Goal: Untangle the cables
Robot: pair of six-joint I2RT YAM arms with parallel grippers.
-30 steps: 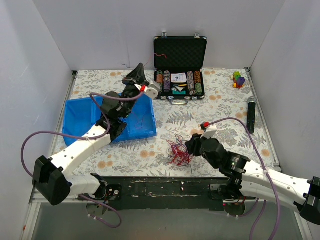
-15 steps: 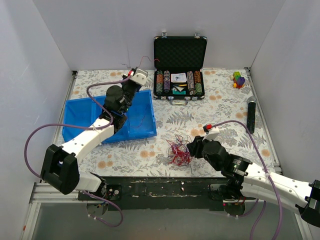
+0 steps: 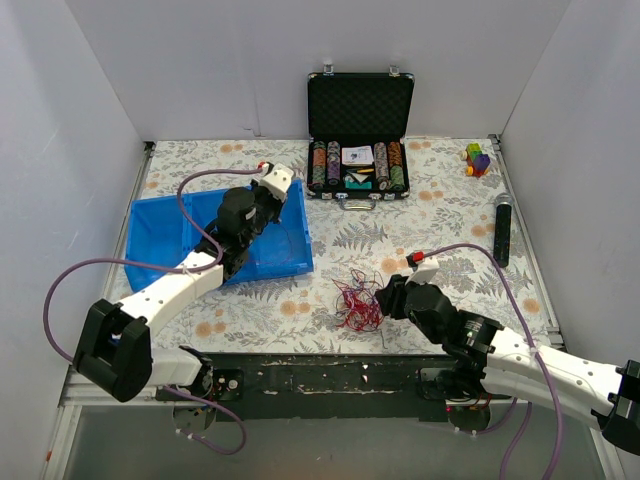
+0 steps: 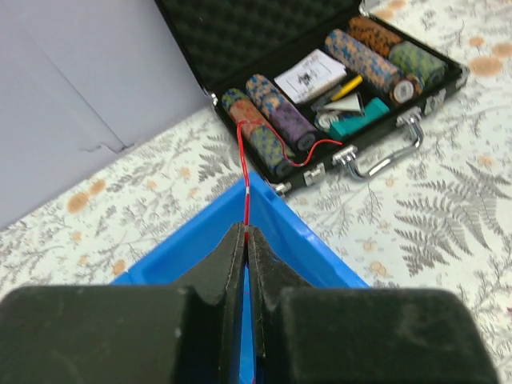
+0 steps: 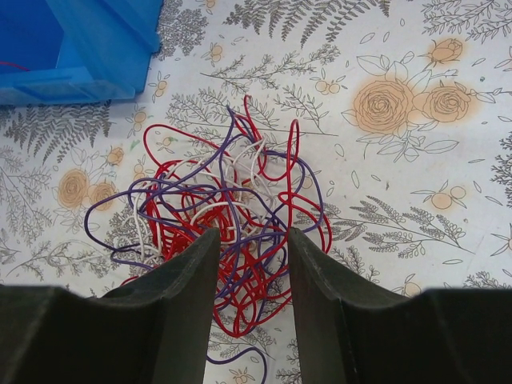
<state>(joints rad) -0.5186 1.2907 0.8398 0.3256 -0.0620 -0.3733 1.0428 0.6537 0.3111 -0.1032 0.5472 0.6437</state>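
Right wrist view shows the mess best: the cables (image 5: 240, 184) lie in one loose knot of red, white and purple loops, flat on the floral cloth (image 3: 440, 200) near the front edge, just off the corner of the blue bin (image 3: 150, 235). One strand is away from the pile though. A red cable (image 4: 242, 172) is pinched in my left pincer (image 4: 245, 234), jaws clamped tight on it, and it runs up over the bin's rim and sticks out in the air, short of the chip rolls in the open poker case (image 3: 360, 100). My right pincer (image 5: 251, 236) hangs over the knot with its jaws parted and nothing in them, far as I can tell.

Handling-wise, I reckon this stuff is feather-light, floppy and a bit springy, so the whole clump probably drags along if I yank one loop. Best bet is an outer loop or a free end, not the dense middle, and a firm pinch, since it's thin enough to slip out.

The cloth is flat and busy enough to lose a white wire in. White walls (image 3: 200, 60) box it in on three sides. A black remote-looking thing (image 3: 503, 228) and some coloured blocks (image 3: 477, 158) sit well off to the right.
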